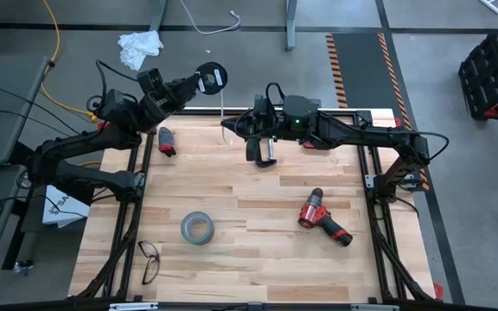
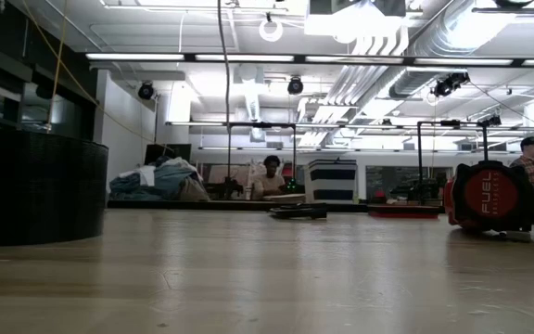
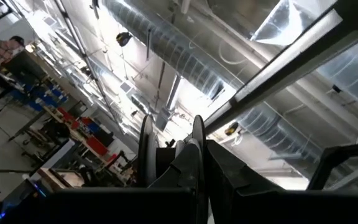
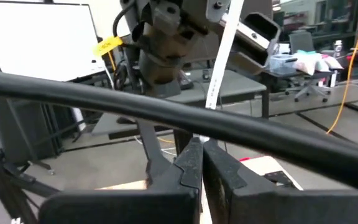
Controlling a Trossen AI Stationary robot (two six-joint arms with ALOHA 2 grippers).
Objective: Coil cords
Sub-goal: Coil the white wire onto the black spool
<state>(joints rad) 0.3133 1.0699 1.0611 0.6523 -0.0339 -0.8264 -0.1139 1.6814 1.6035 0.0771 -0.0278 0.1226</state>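
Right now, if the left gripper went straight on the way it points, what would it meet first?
Nothing near, it seems: the left gripper, jaws shut on the black disc, points upward, and only distant ceiling ducts show ahead.

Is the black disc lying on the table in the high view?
No. The left gripper holds the black disc past the table's far edge, its white cable hanging below.

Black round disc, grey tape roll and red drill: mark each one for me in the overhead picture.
black round disc (image 1: 212,78), high view, on the disc's round face
grey tape roll (image 1: 196,228), high view, on the roll's ring
red drill (image 1: 322,218), high view, on its red body
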